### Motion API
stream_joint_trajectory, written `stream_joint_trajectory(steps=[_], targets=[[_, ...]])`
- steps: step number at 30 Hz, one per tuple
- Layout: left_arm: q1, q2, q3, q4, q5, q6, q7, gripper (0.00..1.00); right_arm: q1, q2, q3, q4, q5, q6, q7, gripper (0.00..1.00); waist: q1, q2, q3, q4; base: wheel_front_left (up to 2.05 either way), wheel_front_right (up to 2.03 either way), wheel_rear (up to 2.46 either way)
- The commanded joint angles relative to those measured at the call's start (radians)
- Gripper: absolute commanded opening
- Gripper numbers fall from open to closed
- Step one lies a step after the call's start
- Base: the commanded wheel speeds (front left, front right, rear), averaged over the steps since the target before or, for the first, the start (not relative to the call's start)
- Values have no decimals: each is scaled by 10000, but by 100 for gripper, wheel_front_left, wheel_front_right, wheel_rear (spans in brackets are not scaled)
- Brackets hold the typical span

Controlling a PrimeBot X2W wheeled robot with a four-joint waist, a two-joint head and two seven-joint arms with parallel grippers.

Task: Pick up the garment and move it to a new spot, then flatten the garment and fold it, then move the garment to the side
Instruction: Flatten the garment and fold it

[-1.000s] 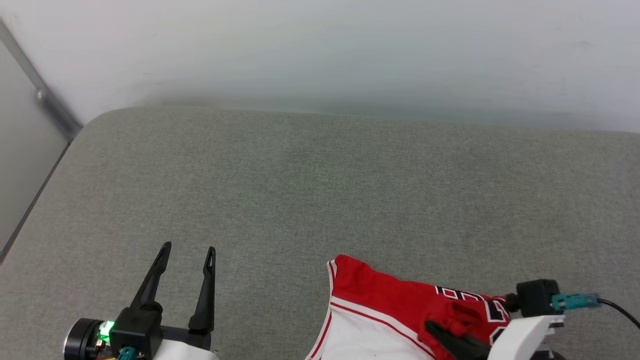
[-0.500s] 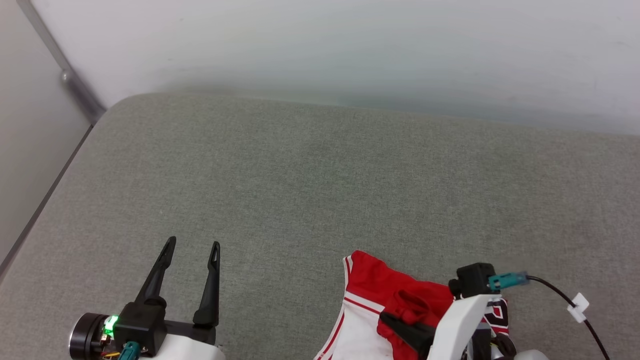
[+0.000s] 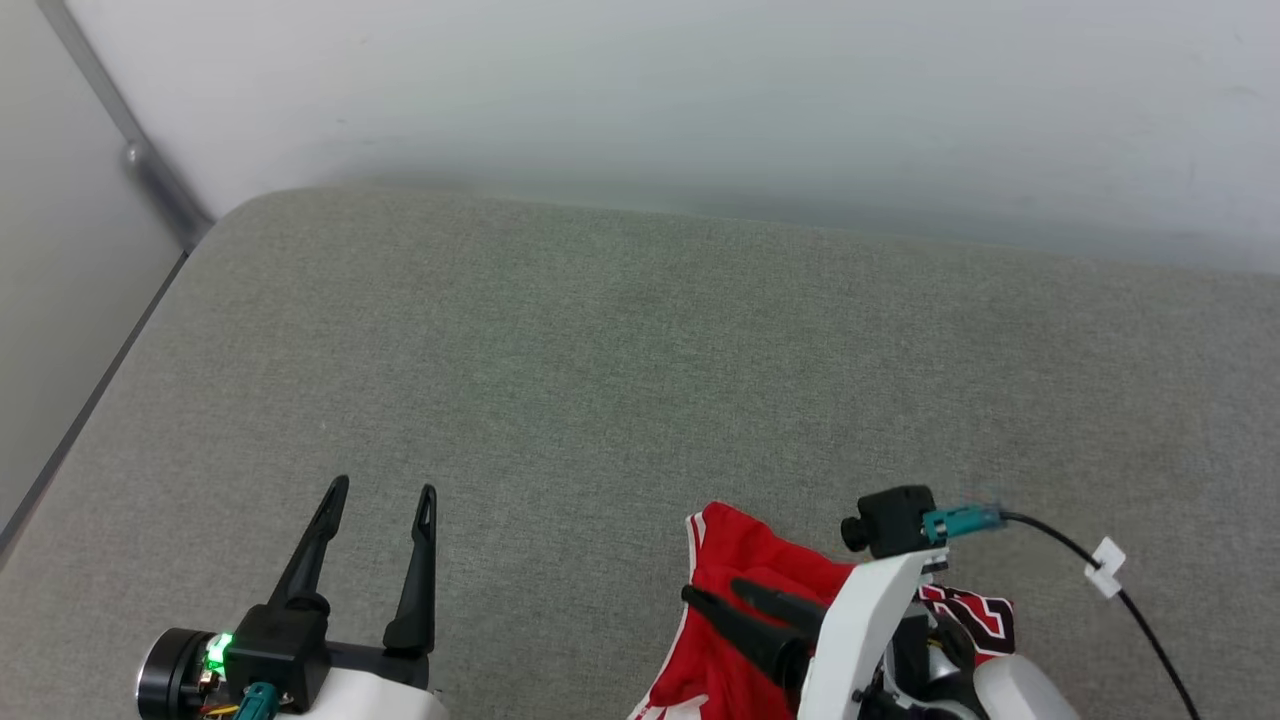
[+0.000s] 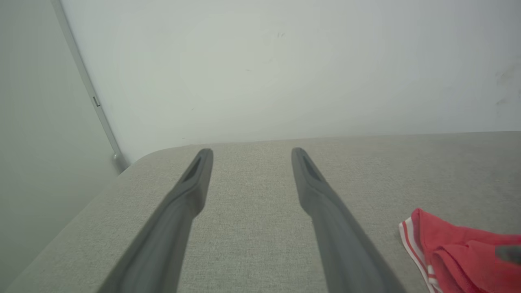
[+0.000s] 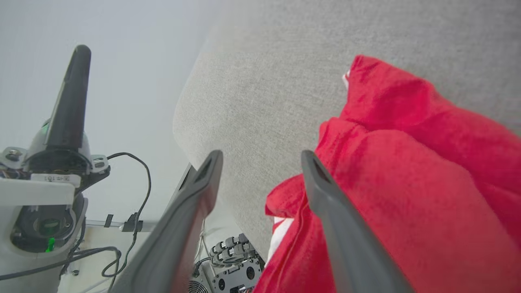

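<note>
**A:** Head view: the right gripper (image 3: 712,590), pinching red cloth a moment ago, is now standing spread, gripping nothing.

**B:** Where is the garment (image 3: 745,548) lying?

**A:** It is lying bunched at the near edge of the grey cushion (image 3: 600,380), under those fingers.

**B:** All visible?

**A:** No. The right arm (image 3: 860,620) is covering most of its lettering, and the frame is cutting off its lower part.

**B:** Anything else?

**A:** The left gripper (image 3: 383,490) is hovering open and empty, well apart from it. A black cable (image 3: 1060,545) is trailing rightward.

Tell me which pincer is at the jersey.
The right pincer: it is open over the crumpled red jersey at the near edge of the pad. The left pincer, also open, is over bare grey pad, apart from the cloth.
</note>
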Motion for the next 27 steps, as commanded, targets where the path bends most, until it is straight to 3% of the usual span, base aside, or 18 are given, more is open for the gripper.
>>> stream_joint_trajectory(steps=[1, 6, 9, 14, 19, 27], targets=[[26, -21, 16, -21, 17, -47, -20, 100, -279, 0, -125, -66, -226, 0, -92, 100, 0, -1, -40, -36, 0, 0, 0], [2, -60, -3, -125, 31, -37, -20, 100, -901, -32, -805, -410, -2560, 0, -379, 100, 0, -1, -83, -236, 0, 0, 0], [-50, -72, 2, -171, 38, -41, -20, 100, -1234, -621, -1038, -806, -4174, -2, -899, 100, 0, -1, -100, -389, 0, 0, 0], [-104, -102, -5, -245, -25, -57, -20, 100, -1518, -2146, -1387, -1172, -6124, -2, -2511, 100, 0, -1, -138, -650, 0, 0, 0], [-65, -150, 11, -299, -100, -94, -20, 100, -1033, -2888, -2608, -1285, -7013, -3, -3921, 100, 0, -1, -152, -894, 0, 0, 0], [-30, -204, 58, -298, -354, -186, -20, 100, 505, -2395, -4592, -2248, -6885, -3, -5395, 100, 0, -1, -81, -1115, 0, 0, 0]])
